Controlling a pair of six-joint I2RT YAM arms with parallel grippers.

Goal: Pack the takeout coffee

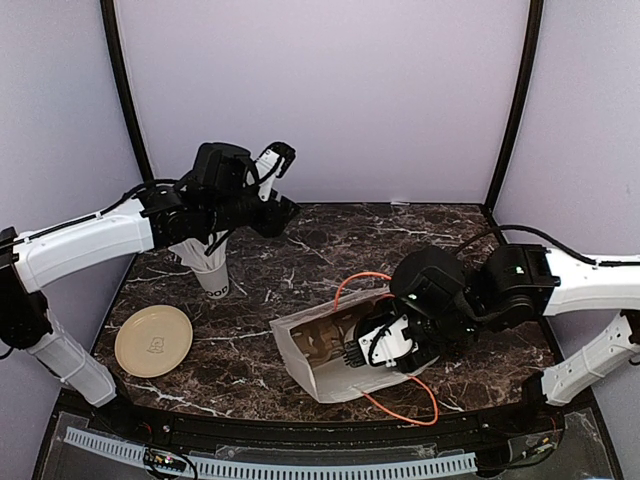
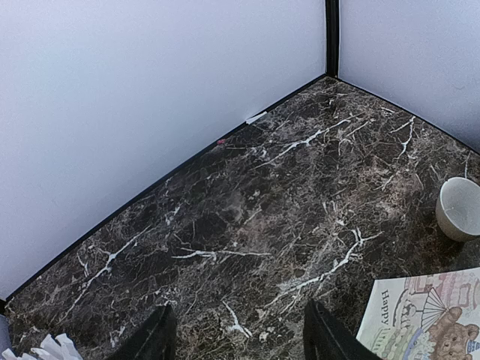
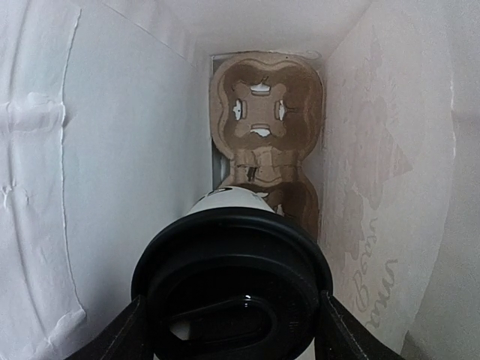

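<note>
The takeout coffee, a white paper cup [image 3: 229, 199] with a black lid [image 3: 232, 285], is inside a white paper bag [image 3: 105, 165] standing upright. My right gripper [image 3: 232, 330] is shut on the lid's rim, one finger [image 3: 124, 334] on each side. A brown cardboard cup carrier [image 3: 266, 112] sits at the bag's bottom, just below the cup. In the top view the right gripper [image 1: 378, 348] reaches into the bag's mouth [image 1: 320, 352] and the cup is hidden. My left gripper [image 1: 283, 160] is open and empty, raised at the back left [image 2: 238, 334].
A white cup full of straws [image 1: 212, 272] stands under the left arm. A tan plate [image 1: 153, 340] lies front left. The bag has two orange cord handles. A white cup [image 2: 459, 208] sits right of the printed bag [image 2: 424, 315].
</note>
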